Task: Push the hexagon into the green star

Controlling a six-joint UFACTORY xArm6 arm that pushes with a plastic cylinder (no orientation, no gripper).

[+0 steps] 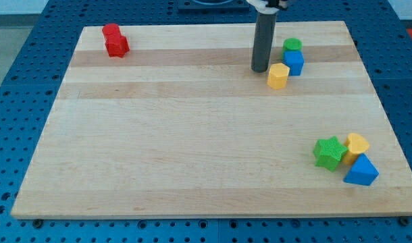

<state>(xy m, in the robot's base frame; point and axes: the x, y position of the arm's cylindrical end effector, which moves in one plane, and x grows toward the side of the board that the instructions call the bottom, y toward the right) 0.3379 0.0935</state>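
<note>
The yellow hexagon (pixel 278 75) lies in the upper right part of the wooden board (pixel 192 135), touching a blue block (pixel 294 63) with a green cylinder (pixel 292 46) just above it. The green star (pixel 329 152) lies at the lower right, touching a yellow heart-like block (pixel 357 145) and next to a blue triangle (pixel 361 171). My tip (pixel 260 69) rests on the board just left of the yellow hexagon, slightly above it, with a small gap between them.
Two red blocks (pixel 115 40) sit together at the board's upper left corner. The board is edged by a blue perforated table (pixel 30 81).
</note>
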